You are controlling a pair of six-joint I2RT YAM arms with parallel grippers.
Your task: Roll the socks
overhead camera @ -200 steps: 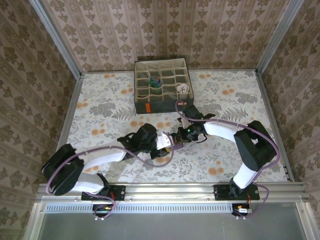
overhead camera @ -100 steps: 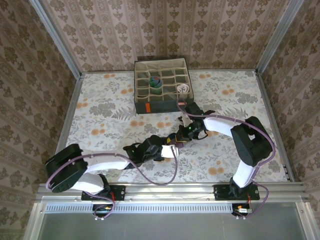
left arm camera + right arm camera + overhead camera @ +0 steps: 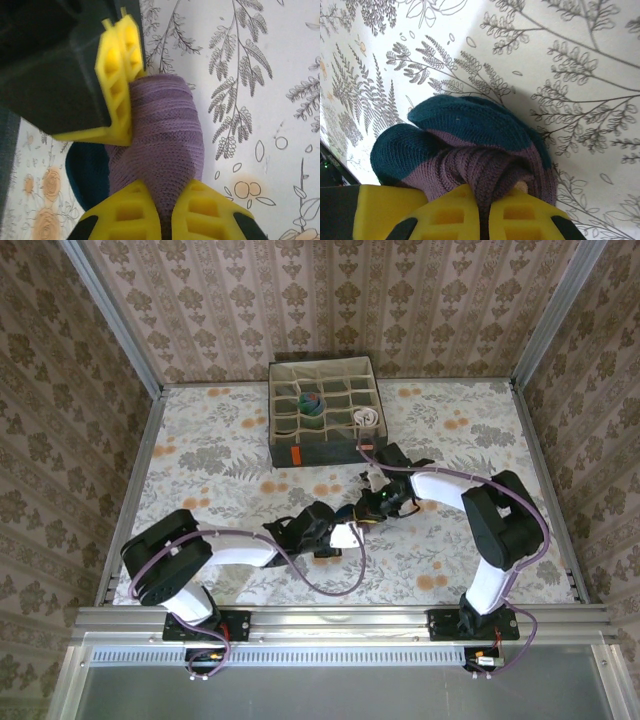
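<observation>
Tightly pinched purple sock (image 3: 165, 135), between left end effector (image 3: 166, 202), right end effector (image 3: 483, 200)

The left claw (image 3: 167, 199) pinches the purple sock (image 3: 165, 135) on the floral desk (image 3: 260, 100); the right claw (image 3: 121, 85) touches the sock's upper-left side; the blue toe (image 3: 87, 170) bulges at lower left.

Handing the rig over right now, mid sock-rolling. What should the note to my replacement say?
Left pincer: shut on the purple sock.
Right pincer: looks shut on the same sock, from the other side.
The sock lies bunched on the table between the arms, roll unfinished.
Done: a striped roll and a white roll sit in the box.
Left: finish this roll, probably box it.
</observation>
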